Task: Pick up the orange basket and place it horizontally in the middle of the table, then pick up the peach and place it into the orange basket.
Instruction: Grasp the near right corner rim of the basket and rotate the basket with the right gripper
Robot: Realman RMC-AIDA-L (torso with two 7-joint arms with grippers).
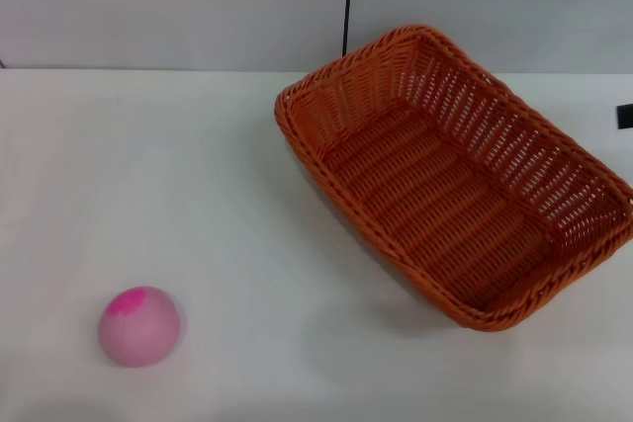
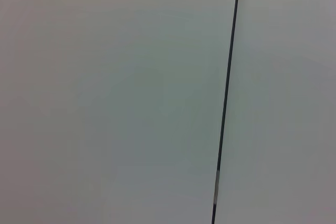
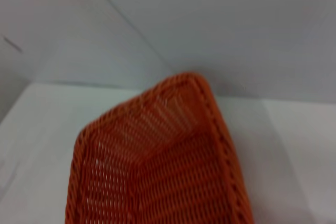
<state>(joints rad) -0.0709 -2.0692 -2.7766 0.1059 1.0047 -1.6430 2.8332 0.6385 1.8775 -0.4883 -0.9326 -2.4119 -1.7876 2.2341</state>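
Note:
The orange basket (image 1: 450,180) rests on the white table (image 1: 198,195) at the right, turned diagonally, with nothing inside it. Its far corner and braided rim fill the lower part of the right wrist view (image 3: 157,166). The peach (image 1: 139,325), pale pink with a magenta patch, lies near the front left of the table, well apart from the basket. Only a small part of the right gripper shows, at the right edge of the head view. The left wrist view holds only a pale wall with a dark vertical seam.
A grey wall (image 1: 178,7) with a dark vertical seam (image 1: 347,2) stands behind the table. A small black part of the right gripper shows at the right edge. Bare tabletop lies between the peach and the basket.

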